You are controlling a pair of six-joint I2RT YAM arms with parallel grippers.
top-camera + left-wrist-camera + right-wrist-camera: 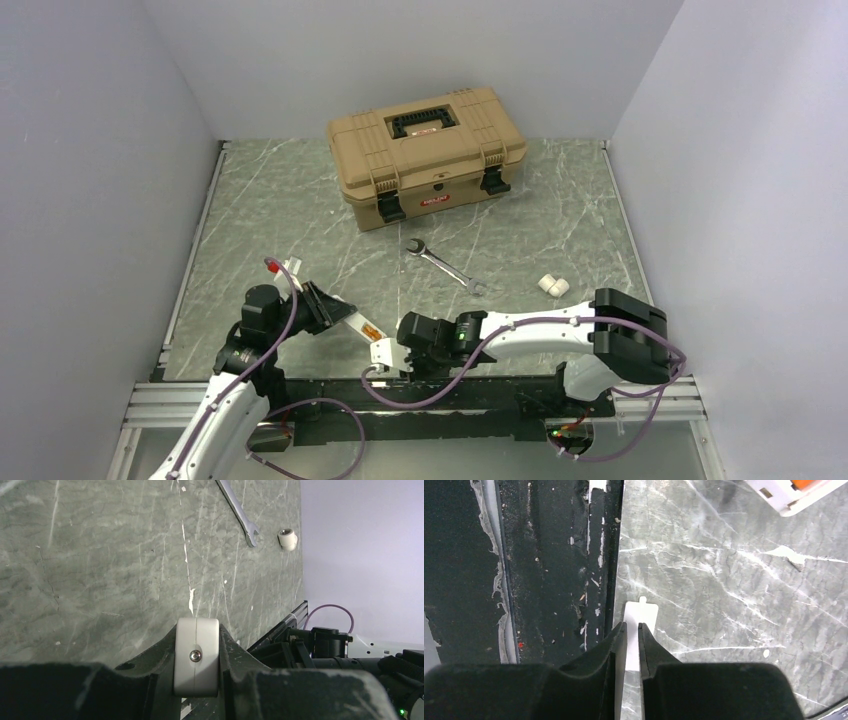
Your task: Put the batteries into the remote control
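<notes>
The remote control (358, 323), a slim white bar with an orange-brown recess facing up, is held at one end by my left gripper (330, 308), which is shut on it. In the left wrist view its white end with a screw (196, 660) sits clamped between the jaws. My right gripper (398, 358) hangs low over a flat white cover plate (641, 611) lying by the table's near edge; its jaws (632, 626) stand a narrow slit apart with nothing between them. A white elbow pipe fitting lies at the right.
A tan toolbox (427, 152) stands shut at the back. A steel wrench (445, 264) lies mid-table, its end close to the white pipe fitting. The black mounting rail (549, 570) runs just on the near side of the cover plate. Grey walls enclose three sides.
</notes>
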